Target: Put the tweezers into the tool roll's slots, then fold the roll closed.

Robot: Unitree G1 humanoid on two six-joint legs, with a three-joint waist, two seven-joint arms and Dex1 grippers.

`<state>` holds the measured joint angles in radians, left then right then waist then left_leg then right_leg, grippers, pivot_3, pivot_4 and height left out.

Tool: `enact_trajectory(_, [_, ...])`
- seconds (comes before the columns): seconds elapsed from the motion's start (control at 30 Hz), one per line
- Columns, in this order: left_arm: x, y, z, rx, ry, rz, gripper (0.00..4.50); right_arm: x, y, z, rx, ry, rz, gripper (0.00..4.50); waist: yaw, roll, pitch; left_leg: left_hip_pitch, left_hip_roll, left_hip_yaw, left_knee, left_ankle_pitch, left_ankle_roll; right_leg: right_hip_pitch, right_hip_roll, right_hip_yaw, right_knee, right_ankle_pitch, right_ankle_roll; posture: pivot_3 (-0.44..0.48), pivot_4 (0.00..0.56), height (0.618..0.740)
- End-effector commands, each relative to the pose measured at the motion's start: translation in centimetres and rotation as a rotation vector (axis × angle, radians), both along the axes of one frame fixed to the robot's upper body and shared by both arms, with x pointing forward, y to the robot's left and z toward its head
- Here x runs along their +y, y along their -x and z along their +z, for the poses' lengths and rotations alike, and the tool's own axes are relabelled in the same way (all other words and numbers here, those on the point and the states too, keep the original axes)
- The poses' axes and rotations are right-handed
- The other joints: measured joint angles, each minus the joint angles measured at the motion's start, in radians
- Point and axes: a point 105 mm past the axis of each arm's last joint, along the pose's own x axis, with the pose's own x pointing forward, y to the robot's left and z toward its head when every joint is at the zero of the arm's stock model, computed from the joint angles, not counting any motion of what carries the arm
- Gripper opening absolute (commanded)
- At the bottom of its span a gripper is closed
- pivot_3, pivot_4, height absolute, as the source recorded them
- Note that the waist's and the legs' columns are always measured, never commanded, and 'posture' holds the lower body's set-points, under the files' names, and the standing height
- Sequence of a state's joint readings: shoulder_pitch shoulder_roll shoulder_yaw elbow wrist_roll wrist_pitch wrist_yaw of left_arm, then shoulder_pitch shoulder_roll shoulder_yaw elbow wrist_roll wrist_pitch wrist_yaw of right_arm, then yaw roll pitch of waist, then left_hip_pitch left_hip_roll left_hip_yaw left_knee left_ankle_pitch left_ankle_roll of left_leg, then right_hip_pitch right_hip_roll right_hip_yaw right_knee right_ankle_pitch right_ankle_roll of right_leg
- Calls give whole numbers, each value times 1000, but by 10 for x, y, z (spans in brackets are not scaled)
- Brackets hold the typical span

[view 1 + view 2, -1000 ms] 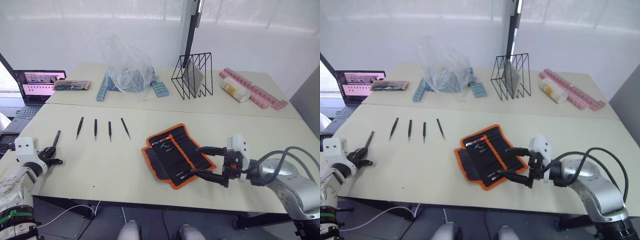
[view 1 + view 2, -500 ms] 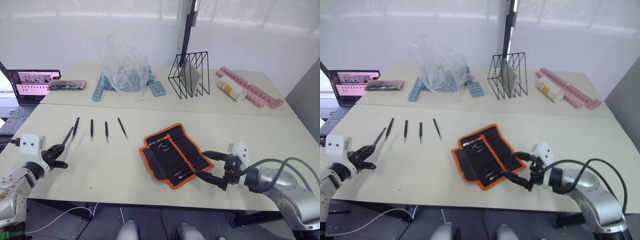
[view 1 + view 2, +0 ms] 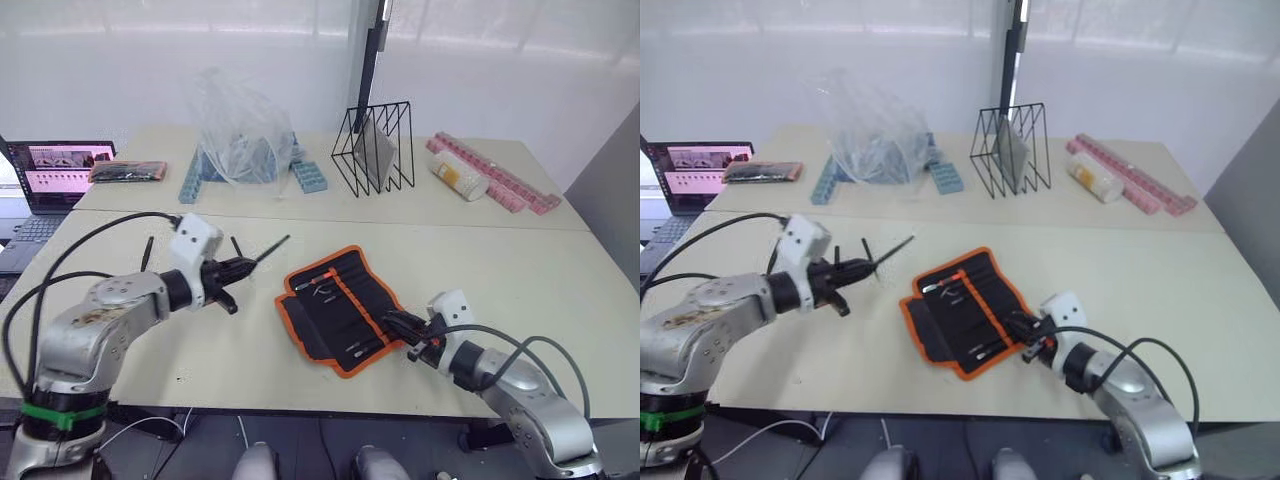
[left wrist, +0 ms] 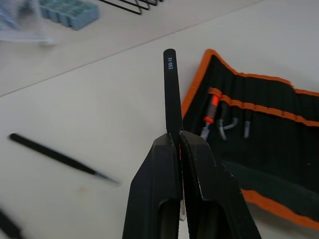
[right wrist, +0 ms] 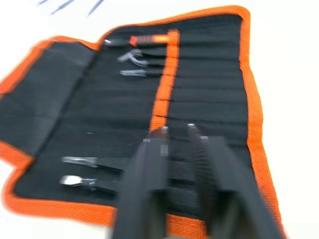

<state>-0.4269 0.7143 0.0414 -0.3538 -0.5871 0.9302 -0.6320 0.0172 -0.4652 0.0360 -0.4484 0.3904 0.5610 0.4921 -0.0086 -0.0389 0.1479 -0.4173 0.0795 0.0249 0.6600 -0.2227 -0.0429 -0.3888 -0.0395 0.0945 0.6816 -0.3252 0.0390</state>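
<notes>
The left gripper (image 3: pixel 240 267) now holds one pair of tweezers (image 3: pixel 268 246) lifted off the table near the tool roll (image 3: pixel 345 309); the right gripper (image 3: pixel 403 331) narrows over the roll's edge.

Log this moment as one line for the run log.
left gripper: shut on one tweezers, lifted, aimed at tool roll | right gripper: fingers slightly apart over the roll's slots | other tweezers on table
</notes>
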Motion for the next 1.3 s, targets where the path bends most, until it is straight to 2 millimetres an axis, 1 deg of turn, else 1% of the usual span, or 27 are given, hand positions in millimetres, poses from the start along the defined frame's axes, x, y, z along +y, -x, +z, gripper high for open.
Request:
enact_trajectory(0.03, [-26, 6, -1, 39, -54, -121, 0, 4, -3, 1, -20, 11, -20, 22, -1, 0, 0, 0, 0, 0, 0, 0, 0, 0, 0, 0, 0, 0, 0, 0, 150, 708])
enact_trajectory(0.2, [-47, 8, -1, 71, -114, -215, 0, 10, -3, -6, -4, 5, -40, 22, -3, 0, 0, -1, 0, -1, 0, 0, 0, 0, 1, 0, 0, 0, 0, 0, 150, 708])
enact_trajectory(0.33, [-57, 18, -11, 144, -163, -278, 0, 7, 2, -25, 63, 27, -86, 22, -4, 0, 0, -1, 0, -1, 0, 0, 0, -1, 1, 0, 0, 0, 0, 0, 150, 708])
enact_trajectory(0.43, [-60, 19, -18, 187, -192, -283, 0, 6, 6, -35, 101, 38, -111, 22, -3, 0, 0, -1, 0, -1, 0, 0, 0, 0, 1, 0, 0, 0, 0, 0, 150, 708])
enact_trajectory(0.5, [-59, 19, -22, 214, -210, -275, 0, 6, 9, -37, 114, 36, -119, 22, -3, 0, 0, -1, 0, -2, 0, 0, 0, 0, 1, 0, 0, 0, 0, 0, 150, 708])
enact_trajectory(0.63, [-58, 12, -27, 240, -245, -242, 0, 6, 12, -40, 122, 33, -134, 22, -2, 0, 0, -1, -1, -2, 0, 0, 0, 0, 1, 0, 0, 0, 0, 0, 150, 708])
enact_trajectory(0.9, [-64, 5, -31, 240, -287, -251, 0, 11, 22, -49, 165, 62, -134, 22, -3, 0, 0, -1, -1, -3, 0, 0, 0, 0, 1, 0, 0, 0, 1, 0, 150, 708])
enact_trajectory(1.13, [-70, -2, -38, 235, -315, -256, 0, 18, 24, -52, 178, 67, -132, 22, -3, -1, 0, -1, -1, -3, 0, 0, 0, 1, 1, 0, 0, 0, 1, 0, 150, 708])
enact_trajectory(1.3, [-74, -10, -39, 218, -325, -249, 0, 21, 26, -55, 190, 81, -134, 22, -4, -1, 0, -1, -1, -4, 0, 0, 0, 1, 1, 0, 0, 0, 0, 0, 150, 708])
